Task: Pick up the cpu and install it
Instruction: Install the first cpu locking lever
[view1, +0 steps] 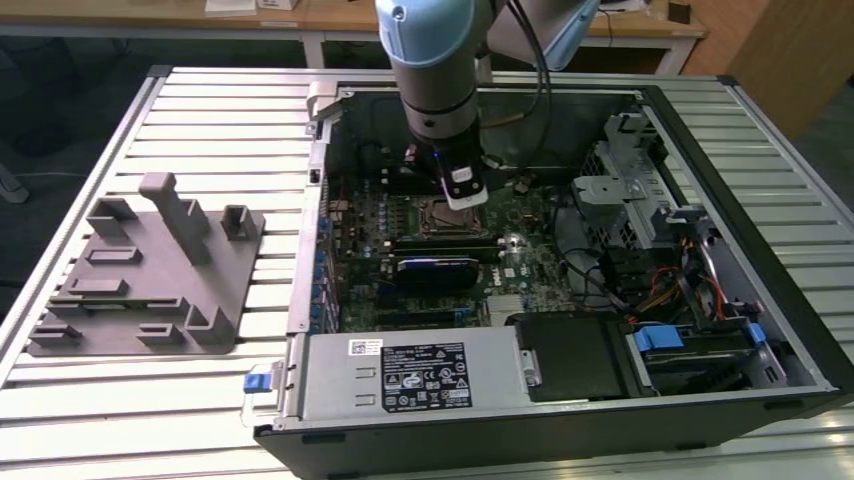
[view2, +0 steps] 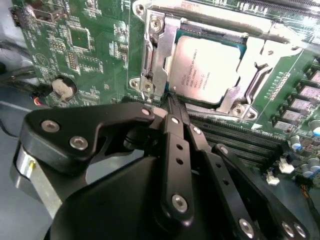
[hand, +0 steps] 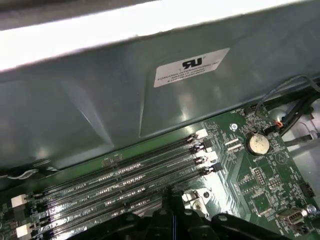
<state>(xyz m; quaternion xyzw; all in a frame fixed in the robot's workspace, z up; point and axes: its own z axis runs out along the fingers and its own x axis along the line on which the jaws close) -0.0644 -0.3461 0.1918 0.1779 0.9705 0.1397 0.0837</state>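
Chip (view2: 200, 75) lies flat in its metal-framed socket (view2: 157, 50), near the middle of the exterior view. Gripper (view2: 173, 100) hangs right at the chip's edge, jaws pressed together and holding nothing. Putting it in looks nearly done, I think. Any touch now must be soft and straight.

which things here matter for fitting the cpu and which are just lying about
Job in hand: small flat square silver-topped cpu, seated in the silver metal-framed socket; black gripper, shut, tips by the cpu's edge.
Lying about: grey plastic tray with posts; round silver coin battery; long black memory slots.
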